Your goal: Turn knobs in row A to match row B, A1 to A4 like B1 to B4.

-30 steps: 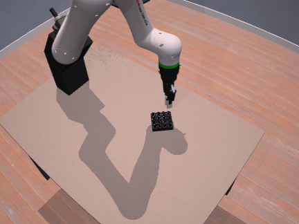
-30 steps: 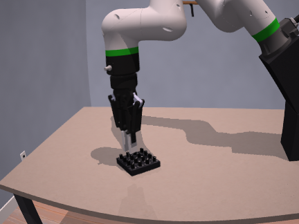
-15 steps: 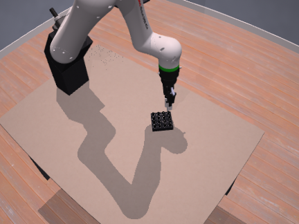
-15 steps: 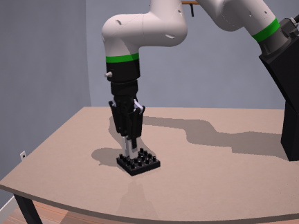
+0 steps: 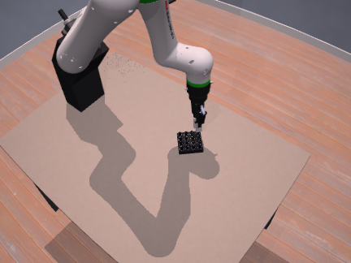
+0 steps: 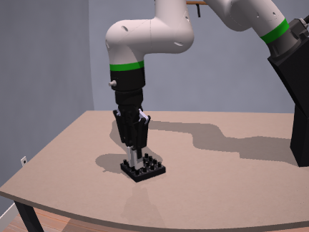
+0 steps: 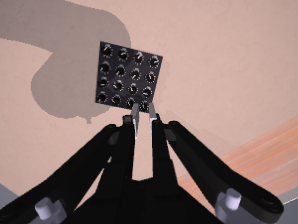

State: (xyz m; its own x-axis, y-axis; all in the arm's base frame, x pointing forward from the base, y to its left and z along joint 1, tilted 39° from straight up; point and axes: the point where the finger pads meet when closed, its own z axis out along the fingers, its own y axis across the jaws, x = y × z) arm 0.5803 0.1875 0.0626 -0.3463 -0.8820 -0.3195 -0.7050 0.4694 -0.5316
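The black knob box [image 5: 190,143] [image 6: 141,170] [image 7: 129,80] stands on its feet on the tan table [image 5: 252,174], with a grid of small black knobs with white lines. My gripper [image 5: 198,129] [image 6: 133,164] [image 7: 143,110] points straight down over one corner of the box. Its fingers stand a narrow gap apart with nothing between them. In the wrist view the tips sit just outside the corner knob of the nearest row, a little above the knob tops. The knob names and marks are too small to read.
The robot's black base [image 5: 79,85] [image 6: 298,107] stands at the far end of the table. The table stands on a wooden floor [image 5: 284,81]; its front edge [image 6: 150,223] is curved. The arm's shadow falls across the table beside the box.
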